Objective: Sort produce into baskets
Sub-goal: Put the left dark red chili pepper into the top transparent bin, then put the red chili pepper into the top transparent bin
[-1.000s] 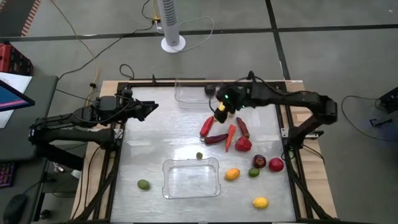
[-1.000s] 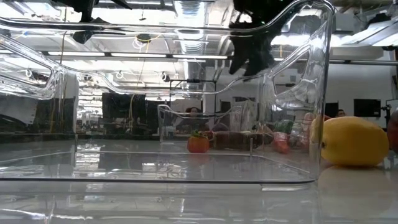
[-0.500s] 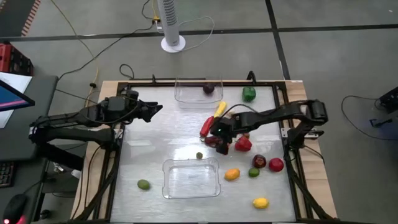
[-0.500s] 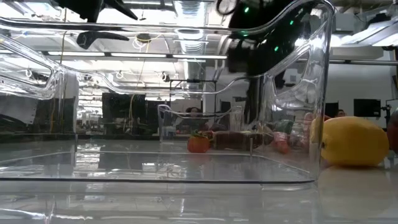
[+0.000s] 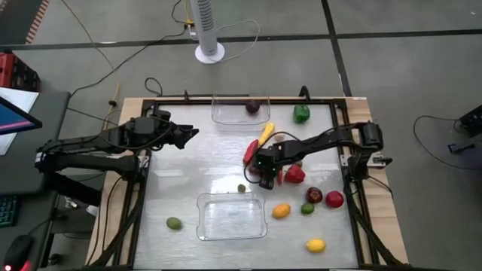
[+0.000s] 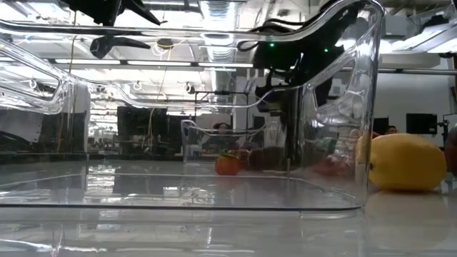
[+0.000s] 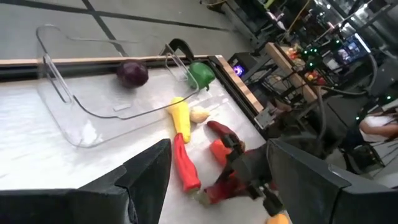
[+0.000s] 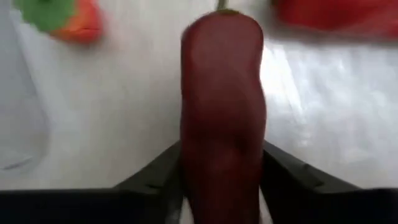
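Observation:
A dark red chili (image 8: 222, 93) lies on the table's middle, with my right gripper (image 5: 264, 170) shut on it. Around it lie a red chili (image 5: 251, 151), a yellow piece (image 5: 265, 133), a carrot (image 8: 68, 18) and a red fruit (image 5: 294, 175). The far basket (image 5: 230, 114) holds a maroon round piece (image 5: 253, 107). The near basket (image 5: 232, 216) holds nothing. More produce lies toward the near right. My left gripper (image 5: 193, 134) hovers open at the far left. My right gripper pinches the dark red chili's two long sides (image 8: 186, 155) between its fingers (image 8: 155, 177), on the part away from the green stem end (image 8: 227, 7). The fingers come from above and close across it. The chili lies flat on the table.
A green pepper (image 5: 301, 114) sits at the far right. An orange piece (image 5: 281, 211), a small green one (image 5: 307, 208), a maroon apple (image 5: 313, 195), a red one (image 5: 334, 199) and a lemon (image 5: 315, 245) lie near right. A lime (image 5: 174, 223) lies near left.
My right gripper has moved from beside the yellow piece toward the table's near edge and down onto the dark red chili. The yellow piece stays on the table behind it.

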{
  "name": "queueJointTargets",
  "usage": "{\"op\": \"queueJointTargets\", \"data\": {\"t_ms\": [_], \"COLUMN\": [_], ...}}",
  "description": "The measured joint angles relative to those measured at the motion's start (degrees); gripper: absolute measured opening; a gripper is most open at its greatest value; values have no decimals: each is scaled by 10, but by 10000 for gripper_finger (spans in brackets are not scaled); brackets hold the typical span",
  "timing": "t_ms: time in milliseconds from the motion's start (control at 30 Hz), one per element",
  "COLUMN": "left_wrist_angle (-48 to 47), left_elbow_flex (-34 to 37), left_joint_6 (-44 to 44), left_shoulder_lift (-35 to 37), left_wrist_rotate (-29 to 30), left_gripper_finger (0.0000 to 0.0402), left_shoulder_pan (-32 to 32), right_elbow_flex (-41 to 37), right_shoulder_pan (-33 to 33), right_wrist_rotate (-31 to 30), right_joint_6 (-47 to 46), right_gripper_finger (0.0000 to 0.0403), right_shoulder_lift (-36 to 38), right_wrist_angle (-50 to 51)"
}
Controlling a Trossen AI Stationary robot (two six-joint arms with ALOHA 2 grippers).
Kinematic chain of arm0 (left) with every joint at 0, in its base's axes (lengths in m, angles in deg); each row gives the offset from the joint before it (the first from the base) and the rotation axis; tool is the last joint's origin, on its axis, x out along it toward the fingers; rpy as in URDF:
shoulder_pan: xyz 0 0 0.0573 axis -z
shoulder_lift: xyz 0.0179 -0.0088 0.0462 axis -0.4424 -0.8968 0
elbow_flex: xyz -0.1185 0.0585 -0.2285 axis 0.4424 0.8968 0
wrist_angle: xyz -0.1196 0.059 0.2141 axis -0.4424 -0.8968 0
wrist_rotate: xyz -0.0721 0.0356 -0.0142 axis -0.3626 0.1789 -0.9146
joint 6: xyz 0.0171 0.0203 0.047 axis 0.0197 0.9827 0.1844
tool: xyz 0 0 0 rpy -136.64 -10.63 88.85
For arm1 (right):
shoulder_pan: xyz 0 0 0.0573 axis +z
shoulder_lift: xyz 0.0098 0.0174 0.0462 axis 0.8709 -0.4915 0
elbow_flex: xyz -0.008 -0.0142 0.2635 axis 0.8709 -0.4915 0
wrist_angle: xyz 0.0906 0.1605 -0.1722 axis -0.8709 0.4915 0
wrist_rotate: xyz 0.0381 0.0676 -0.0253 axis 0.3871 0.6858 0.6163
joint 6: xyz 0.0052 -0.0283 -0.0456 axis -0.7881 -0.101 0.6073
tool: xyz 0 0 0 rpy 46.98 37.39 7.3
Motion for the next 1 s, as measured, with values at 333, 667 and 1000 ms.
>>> {"op": "queueJointTargets", "data": {"t_ms": [333, 667, 1000], "left_wrist_angle": [4, 29, 29], "left_elbow_flex": [0, 0, 0], "left_joint_6": [-3, -13, -36], "left_shoulder_lift": [18, 21, 22], "left_wrist_rotate": [12, 16, -33], "left_gripper_finger": [251, 251, 251], "left_shoulder_pan": [0, 0, 0], "right_elbow_flex": [79, 222, 390], "right_shoulder_pan": [-47, -191, -282], "right_wrist_rotate": [-37, -92, 129], "right_joint_6": [30, 32, 14], "right_gripper_finger": [137, 232, 240], "right_shoulder_lift": [93, 37, -73], "right_wrist_angle": [17, -29, 152]}}
